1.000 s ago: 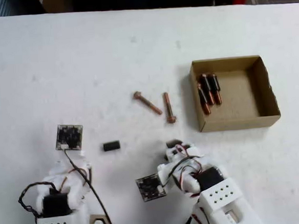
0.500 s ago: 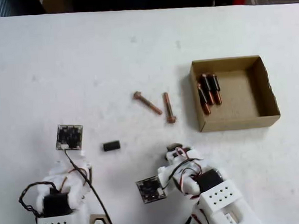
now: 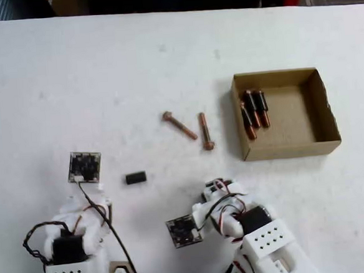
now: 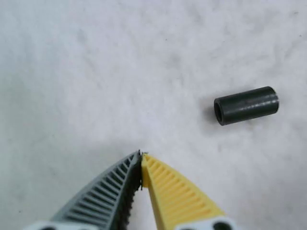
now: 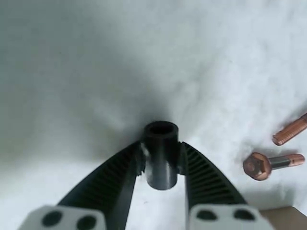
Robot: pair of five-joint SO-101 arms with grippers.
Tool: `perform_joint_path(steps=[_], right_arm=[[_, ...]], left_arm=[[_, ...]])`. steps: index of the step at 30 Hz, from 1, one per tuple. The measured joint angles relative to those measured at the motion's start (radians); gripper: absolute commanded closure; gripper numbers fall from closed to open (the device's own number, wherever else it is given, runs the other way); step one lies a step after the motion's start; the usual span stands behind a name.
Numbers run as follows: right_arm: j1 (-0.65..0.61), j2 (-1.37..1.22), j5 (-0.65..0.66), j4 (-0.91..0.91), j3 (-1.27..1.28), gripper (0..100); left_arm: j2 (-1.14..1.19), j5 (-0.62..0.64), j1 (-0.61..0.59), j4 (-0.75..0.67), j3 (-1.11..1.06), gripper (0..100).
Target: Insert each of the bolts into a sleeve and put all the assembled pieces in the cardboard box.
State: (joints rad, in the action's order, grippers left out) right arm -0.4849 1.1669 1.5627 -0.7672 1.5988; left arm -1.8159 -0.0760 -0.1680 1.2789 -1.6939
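The left arm (image 3: 69, 244) sits at the near left corner of the white table (image 3: 102, 67). The left gripper (image 4: 141, 163) hangs low over the table. Its grey finger and its yellow finger are pressed together at the tips. Just to the right of it lies a loose sleeve (image 3: 135, 178), short and black, on its side on the table. It is near the gripper but not touching it.

Farther right, near the middle of the table, lie two copper bolts. The slanted bolt (image 3: 180, 125) is on the left. The straight bolt (image 3: 205, 131) is just beside it, and they do not touch.

Next comes the right arm (image 3: 244, 226), near the front edge. The right gripper (image 5: 161, 155) has its two black fingers squeezed on a held sleeve (image 5: 161, 134), which stands up between them.

On the far right is the cardboard box (image 3: 283, 148), open on top. Three finished pieces (image 3: 253, 113) lie side by side by its left wall.
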Motion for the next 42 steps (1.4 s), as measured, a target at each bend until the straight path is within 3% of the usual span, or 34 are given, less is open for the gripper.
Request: perform_joint_path(steps=[4, 24, 29, 42], right_arm=[[0.002, 0.0, -0.089, 0.011, 0.0, 98.2], [0.058, -0.014, -0.384, 0.058, -0.137, 98.1], [0.057, -0.015, -0.549, -0.041, -0.284, 98.1], [0.055, -0.124, -0.786, -0.302, -0.692, 98.1]], left_arm=[[0.0, 0.0, 0.0, 0.0, 0.0, 98], [0.0, 0.0, 0.0, 0.0, 0.0, 98], [0.0, 0.0, 0.0, 0.0, 0.0, 98], [0.0, 0.0, 0.0, 0.0, 0.0, 98]])
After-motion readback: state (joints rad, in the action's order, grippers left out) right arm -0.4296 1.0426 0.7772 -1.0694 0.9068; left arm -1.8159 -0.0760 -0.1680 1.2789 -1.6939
